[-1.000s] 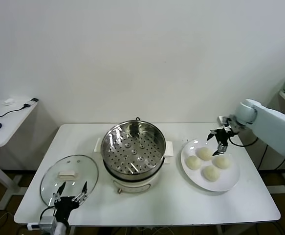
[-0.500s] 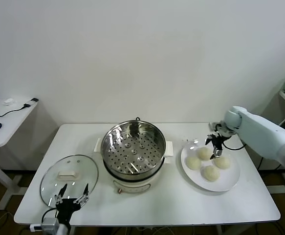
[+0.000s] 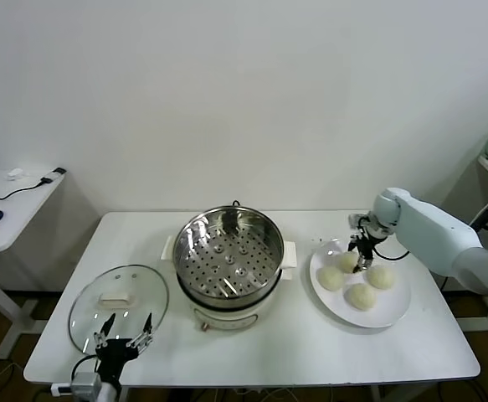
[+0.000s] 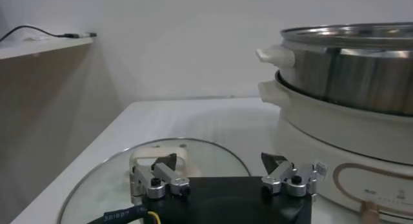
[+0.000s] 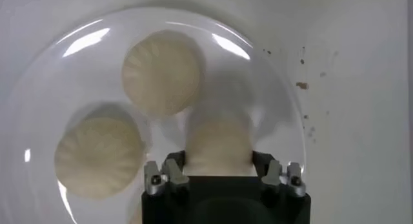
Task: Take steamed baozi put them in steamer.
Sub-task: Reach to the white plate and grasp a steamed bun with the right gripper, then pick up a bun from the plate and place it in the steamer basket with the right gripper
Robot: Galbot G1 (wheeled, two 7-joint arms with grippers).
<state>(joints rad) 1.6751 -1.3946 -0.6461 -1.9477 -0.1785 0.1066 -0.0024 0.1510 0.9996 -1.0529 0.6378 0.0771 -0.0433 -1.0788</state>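
Left gripper [image 3: 121, 340]: parked at the table's near left edge, metal fingers spread wide, hovering over the near rim of the lid [image 3: 118, 306].

Lid: round clear glass disc with a cream knob, lying flat on the table [image 3: 260, 352], left of the steamer.

Table: flat white top.

Steamer [image 3: 228, 255]: round, shiny stainless-steel pot on a cream base with side handles; a perforated steel tray sits inside. It holds no buns. Centre of the table.

Plate [image 3: 391, 314]: flat, round, glossy white, right of the steamer. All four baozi [image 3: 361, 295] rest on it, close together; they are smooth, domed, cream-white dough with fine pleats showing in the right wrist view.

Right gripper [image 3: 360, 258]: down over the plate's far left part, its fingers [image 5: 169, 172] pinching the sides of the far-left bun [image 5: 218, 141], which sits on the plate.

Wall: plain white, behind the table.
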